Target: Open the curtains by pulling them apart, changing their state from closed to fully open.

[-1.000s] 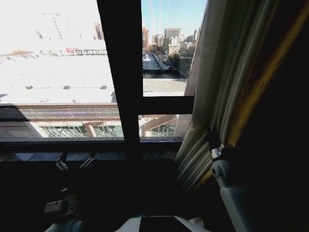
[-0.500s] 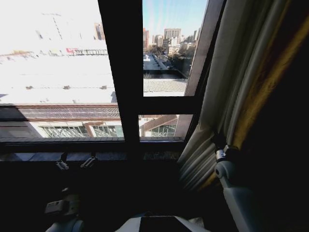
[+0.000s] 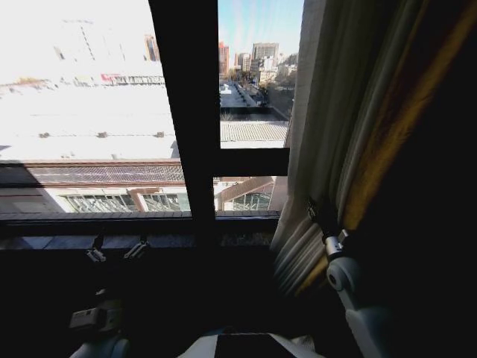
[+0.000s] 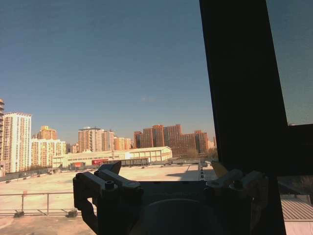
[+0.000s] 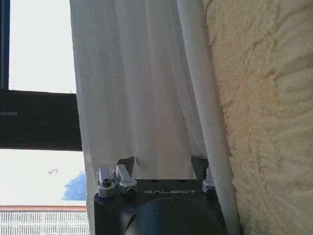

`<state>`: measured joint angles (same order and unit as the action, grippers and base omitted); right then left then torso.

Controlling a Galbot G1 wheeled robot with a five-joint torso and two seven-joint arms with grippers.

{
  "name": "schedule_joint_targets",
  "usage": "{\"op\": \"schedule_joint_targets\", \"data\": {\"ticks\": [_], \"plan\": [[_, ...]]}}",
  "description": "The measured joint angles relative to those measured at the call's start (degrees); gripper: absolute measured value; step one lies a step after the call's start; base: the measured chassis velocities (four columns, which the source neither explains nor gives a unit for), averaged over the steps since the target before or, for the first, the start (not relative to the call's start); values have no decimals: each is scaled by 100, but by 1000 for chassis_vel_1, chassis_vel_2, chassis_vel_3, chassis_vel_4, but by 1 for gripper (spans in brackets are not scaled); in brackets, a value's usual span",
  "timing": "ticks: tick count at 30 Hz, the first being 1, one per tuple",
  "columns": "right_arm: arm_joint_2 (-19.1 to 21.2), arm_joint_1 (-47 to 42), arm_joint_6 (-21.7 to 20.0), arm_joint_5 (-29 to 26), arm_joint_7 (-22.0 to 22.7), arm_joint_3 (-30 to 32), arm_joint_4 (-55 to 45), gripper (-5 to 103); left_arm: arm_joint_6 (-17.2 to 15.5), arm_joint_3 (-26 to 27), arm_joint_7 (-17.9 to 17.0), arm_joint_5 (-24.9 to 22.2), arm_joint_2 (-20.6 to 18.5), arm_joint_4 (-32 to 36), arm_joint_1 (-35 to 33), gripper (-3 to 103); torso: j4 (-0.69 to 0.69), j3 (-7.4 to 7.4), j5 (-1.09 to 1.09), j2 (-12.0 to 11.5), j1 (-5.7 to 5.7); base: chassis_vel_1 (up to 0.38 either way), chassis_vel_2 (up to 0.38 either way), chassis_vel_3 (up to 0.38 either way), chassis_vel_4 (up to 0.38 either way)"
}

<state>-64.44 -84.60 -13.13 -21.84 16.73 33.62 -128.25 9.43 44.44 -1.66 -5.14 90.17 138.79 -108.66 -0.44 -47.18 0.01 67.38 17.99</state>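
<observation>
- At the right side of the window, the curtains hang bunched into a narrow band against the tan drape, with most of the glass already bare.
- The right gripper is pressed into the lower folds of the white fabric; in the right wrist view its fingers stand apart with the pleats lying in front of them, so I judge the jaws spread and not clamped on anything.
- Risk: with no firm hold, a sideways push could let the thin fabric slide off the fingers and swing back over the window frame.
- Risk: the fingers could catch the thick drape just beside them and drag it along, or snag the weave.
- The left gripper hangs low near the sill, facing the glass, jaws spread and empty; it looks well clear of the cloth.
</observation>
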Motion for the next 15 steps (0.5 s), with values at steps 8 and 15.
{"op": "schedule_joint_targets", "data": {"ticks": [8, 15], "plan": [[-175, -449, -18, 452, -32, -215, -353, 91, 86, 34, -5, -49, -28, -25, -46, 100, 0, 0, 0, 1, -1, 0, 0, 0, 0], [-266, -450, 68, 827, -62, -216, -343, 100, 96, 37, -7, -94, -98, -108, 51, 100, 0, 0, 1, 1, 0, 0, 0, 0, 0]]}}
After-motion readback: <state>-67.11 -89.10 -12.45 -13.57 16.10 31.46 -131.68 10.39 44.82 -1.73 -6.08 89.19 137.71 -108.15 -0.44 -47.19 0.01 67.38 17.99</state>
